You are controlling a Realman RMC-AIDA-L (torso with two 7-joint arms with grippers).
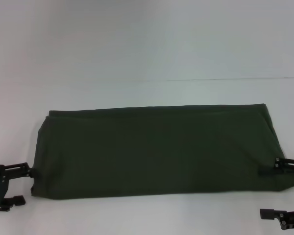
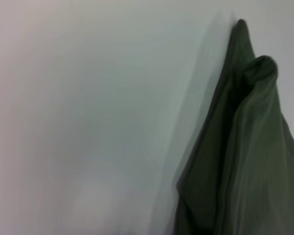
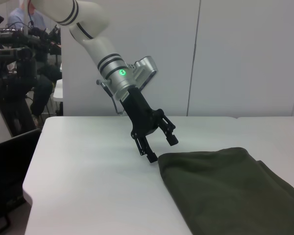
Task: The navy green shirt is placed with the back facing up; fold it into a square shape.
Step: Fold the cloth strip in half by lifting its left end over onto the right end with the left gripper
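Observation:
The navy green shirt (image 1: 157, 149) lies on the white table (image 1: 147, 93) as a long flat band running left to right, its folded edges smooth. My left gripper (image 1: 23, 183) stands open at the band's near left corner, its upper finger touching the cloth edge. The right wrist view shows that same left gripper (image 3: 161, 148) open, one fingertip beside the shirt (image 3: 235, 186) corner and nothing between the fingers. My right gripper (image 1: 272, 188) is open at the near right corner, upper finger hovering above the cloth's edge. The left wrist view shows bunched shirt (image 2: 255, 161) folds and bare table.
The table's far edge (image 1: 225, 79) meets a white wall. In the right wrist view the table edge (image 3: 32, 171) drops off beyond the left arm, where a seated person (image 3: 27, 19) and dark equipment (image 3: 14, 54) stand.

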